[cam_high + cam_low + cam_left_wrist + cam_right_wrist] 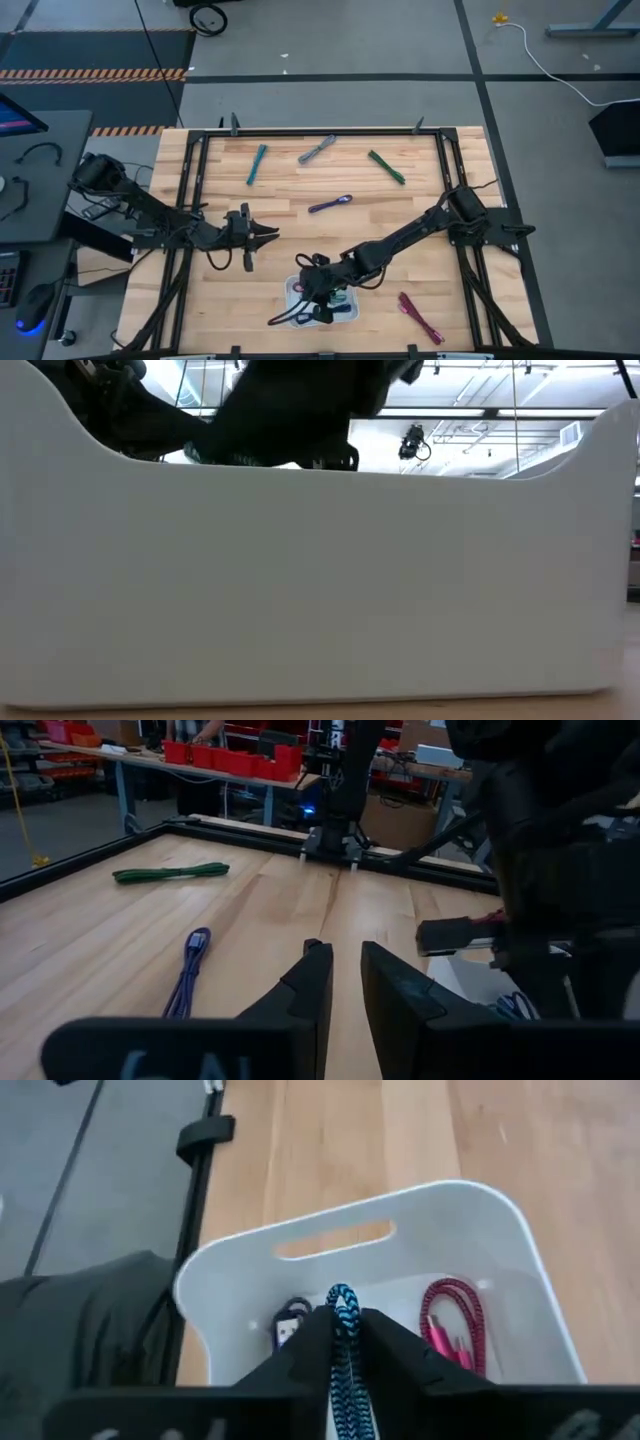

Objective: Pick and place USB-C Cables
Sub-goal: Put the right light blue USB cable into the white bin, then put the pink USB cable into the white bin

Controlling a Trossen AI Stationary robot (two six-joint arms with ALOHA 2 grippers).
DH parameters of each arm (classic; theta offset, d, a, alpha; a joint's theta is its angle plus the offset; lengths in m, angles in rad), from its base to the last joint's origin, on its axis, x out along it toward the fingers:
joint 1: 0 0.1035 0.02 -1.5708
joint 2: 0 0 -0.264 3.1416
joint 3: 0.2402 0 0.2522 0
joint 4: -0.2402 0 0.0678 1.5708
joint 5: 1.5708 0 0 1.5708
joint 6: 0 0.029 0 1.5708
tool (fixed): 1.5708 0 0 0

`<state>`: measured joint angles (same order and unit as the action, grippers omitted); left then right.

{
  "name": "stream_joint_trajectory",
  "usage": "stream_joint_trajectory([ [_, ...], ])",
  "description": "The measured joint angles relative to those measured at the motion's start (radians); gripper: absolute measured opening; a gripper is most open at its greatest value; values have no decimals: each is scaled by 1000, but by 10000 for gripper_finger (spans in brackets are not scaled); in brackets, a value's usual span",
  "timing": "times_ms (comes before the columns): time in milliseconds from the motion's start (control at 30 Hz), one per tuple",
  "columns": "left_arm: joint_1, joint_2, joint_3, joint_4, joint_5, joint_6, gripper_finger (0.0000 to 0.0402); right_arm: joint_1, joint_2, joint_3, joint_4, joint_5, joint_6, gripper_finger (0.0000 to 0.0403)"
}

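Note:
My right gripper [345,1325] is starting to open around a blue-and-black braided cable [345,1370] over the white bin [480,1210], which stands near the table's front middle [292,290]. In the bin lie a magenta cable [455,1325] and a dark purple cable [290,1320]. My left gripper [342,982] hovers left of the bin [264,238], empty, with a narrow gap between its fingers. On the table lie a teal cable [257,165], a grey cable [317,150], a green cable [386,167], a purple cable [330,204] and a magenta cable [420,317]. My right gripper has the braided cable between its two fingers. The cable's looped end [343,1296] pokes out just past the fingertips, and the cable runs back along the fingers. The fingers slant down toward the inside of the bin. Whether the cable touches the bin's floor, I cannot tell.
A black frame [320,131] runs round the table's working area. The bin's white wall [320,580] fills the low view, with a dark arm [290,410] above it. Bare wood lies between the bin and the far cables [380,215].

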<state>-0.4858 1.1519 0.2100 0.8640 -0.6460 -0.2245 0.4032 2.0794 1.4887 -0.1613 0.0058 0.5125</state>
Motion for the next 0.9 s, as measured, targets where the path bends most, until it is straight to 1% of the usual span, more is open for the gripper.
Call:
stream_joint_trajectory([
  [200,0,0,0,0,0,-1,57,6,-11,-1,11,3,-74,128],
  [333,0,0,0,0,0,-1,59,36,-71,-1,7,5,-149,158],
  [467,-1,0,0,0,0,-1,55,96,-165,-1,-57,61,-209,160],
  [567,-11,0,0,0,0,0,53,181,-239,-1,-139,107,-226,156],
  [633,-19,0,0,0,0,0,53,251,-277,0,-208,165,-214,153],
  [700,-25,0,0,-1,1,0,54,326,-304,0,-294,260,-148,152],
  [800,-31,0,0,-1,1,0,54,433,-324,0,-452,407,67,151],
  [900,-31,0,0,-1,1,0,51,521,-317,0,-608,467,333,150],
])
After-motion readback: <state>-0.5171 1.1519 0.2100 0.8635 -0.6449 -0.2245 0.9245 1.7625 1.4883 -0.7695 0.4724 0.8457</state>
